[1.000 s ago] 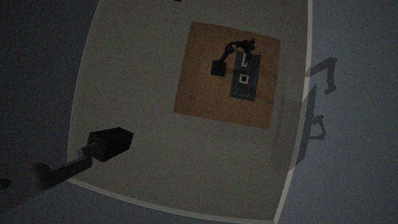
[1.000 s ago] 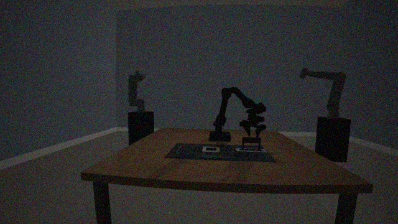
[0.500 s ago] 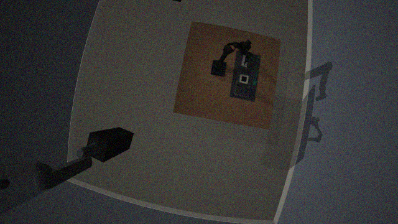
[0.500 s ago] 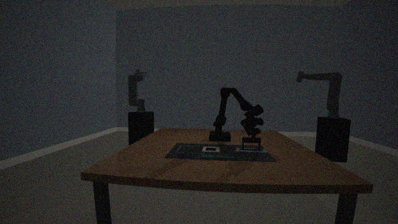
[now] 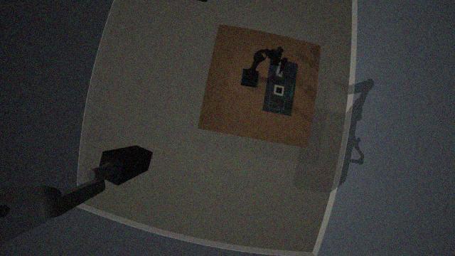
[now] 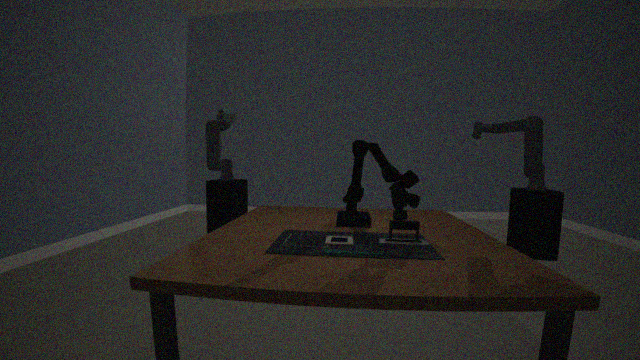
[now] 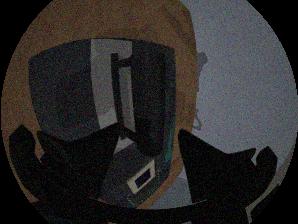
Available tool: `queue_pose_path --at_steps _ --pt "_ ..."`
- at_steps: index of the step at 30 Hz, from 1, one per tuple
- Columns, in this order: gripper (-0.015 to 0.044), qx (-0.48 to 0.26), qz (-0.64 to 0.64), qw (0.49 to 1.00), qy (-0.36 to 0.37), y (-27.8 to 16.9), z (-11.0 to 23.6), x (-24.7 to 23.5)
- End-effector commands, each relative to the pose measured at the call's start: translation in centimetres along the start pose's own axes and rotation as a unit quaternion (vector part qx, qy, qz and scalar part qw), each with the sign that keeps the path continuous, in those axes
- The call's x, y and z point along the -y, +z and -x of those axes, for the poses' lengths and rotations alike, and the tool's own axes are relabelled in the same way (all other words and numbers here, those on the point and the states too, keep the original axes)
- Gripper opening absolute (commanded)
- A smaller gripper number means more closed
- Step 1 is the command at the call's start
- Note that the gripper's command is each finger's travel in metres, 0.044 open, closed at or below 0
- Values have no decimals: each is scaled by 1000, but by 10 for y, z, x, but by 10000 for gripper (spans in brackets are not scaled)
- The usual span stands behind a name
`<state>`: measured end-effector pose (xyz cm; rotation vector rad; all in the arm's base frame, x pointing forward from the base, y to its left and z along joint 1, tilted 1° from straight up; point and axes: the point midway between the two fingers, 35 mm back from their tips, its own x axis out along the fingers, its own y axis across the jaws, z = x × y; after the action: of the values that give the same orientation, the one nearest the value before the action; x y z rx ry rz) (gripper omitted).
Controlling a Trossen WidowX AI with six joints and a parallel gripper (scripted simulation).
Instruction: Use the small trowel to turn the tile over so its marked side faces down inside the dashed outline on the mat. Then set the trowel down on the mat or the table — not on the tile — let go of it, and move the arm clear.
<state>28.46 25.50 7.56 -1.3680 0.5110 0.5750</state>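
The scene is very dark. A dark teal mat (image 5: 281,107) (image 6: 300,244) (image 7: 60,96) lies on the wooden table (image 5: 231,107) (image 6: 350,280). The tile (image 5: 279,90) (image 6: 339,240) (image 7: 136,179) lies flat on the mat, its white square mark facing up. The small trowel (image 5: 279,71) (image 7: 124,92) lies on the mat beyond the tile, in a line with it. My gripper (image 5: 281,61) (image 6: 404,227) (image 7: 149,129) is open and empty. It hangs low over the trowel with a finger on each side. I cannot make out the dashed outline.
The arm's base (image 5: 249,77) (image 6: 353,218) stands on the table beside the mat. Two other arms on black pedestals (image 6: 226,200) (image 6: 535,220) stand on the floor beyond the table. One pedestal (image 5: 124,163) shows in the overhead view.
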Motion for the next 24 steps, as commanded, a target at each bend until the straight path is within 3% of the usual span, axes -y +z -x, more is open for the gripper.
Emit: queue_pose_path --at_steps 1,24 --pt "300 1 47 999 -16 -4 4 -1" --pt "300 4 64 998 -15 -3 -24 0"
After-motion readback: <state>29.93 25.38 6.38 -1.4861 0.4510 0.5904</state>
